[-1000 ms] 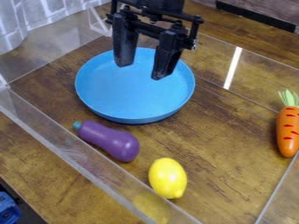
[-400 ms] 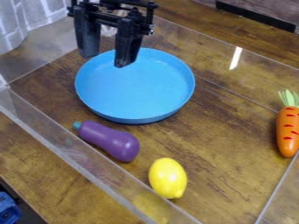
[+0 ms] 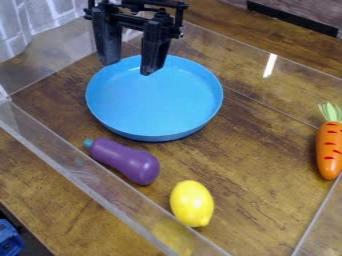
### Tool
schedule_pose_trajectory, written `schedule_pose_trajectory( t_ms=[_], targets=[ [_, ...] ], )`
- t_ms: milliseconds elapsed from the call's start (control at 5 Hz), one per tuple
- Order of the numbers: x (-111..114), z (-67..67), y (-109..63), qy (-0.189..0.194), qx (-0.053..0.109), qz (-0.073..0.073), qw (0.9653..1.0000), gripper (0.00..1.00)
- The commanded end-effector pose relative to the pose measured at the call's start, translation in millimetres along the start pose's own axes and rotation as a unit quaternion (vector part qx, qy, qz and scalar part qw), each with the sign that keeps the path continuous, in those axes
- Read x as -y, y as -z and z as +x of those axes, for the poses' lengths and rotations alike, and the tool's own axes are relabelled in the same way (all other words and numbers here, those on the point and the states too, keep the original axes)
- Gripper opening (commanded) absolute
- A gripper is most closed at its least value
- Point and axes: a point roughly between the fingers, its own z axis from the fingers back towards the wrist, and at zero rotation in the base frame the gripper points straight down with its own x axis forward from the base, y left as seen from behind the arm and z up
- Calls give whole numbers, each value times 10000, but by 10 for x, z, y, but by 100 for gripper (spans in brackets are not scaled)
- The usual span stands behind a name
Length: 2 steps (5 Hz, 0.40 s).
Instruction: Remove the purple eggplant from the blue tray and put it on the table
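Note:
The purple eggplant (image 3: 123, 160) lies on the table (image 3: 254, 150) just in front of the blue tray (image 3: 155, 99), its teal stem cap pointing left. It is outside the tray and close to the near acrylic wall. The tray holds nothing. My gripper (image 3: 130, 58) hangs above the tray's far left rim with its two dark fingers spread apart and nothing between them. It is well away from the eggplant.
A yellow lemon (image 3: 193, 203) lies on the table to the right of the eggplant. An orange carrot (image 3: 329, 145) lies at the right edge. Clear acrylic walls (image 3: 80, 185) border the table at the front and left.
The gripper moved left from over the tray's centre to its far left rim, then drifted slightly right. The eggplant, lemon and carrot have not moved.

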Motion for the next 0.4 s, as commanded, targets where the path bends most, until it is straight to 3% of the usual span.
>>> schedule_pose_trajectory(
  t_ms=[0,200],
  targets=[
    [11,9,40,126,181,28,9998,0],
    [3,-2,186,205,167,53,9996,100]
  ],
)
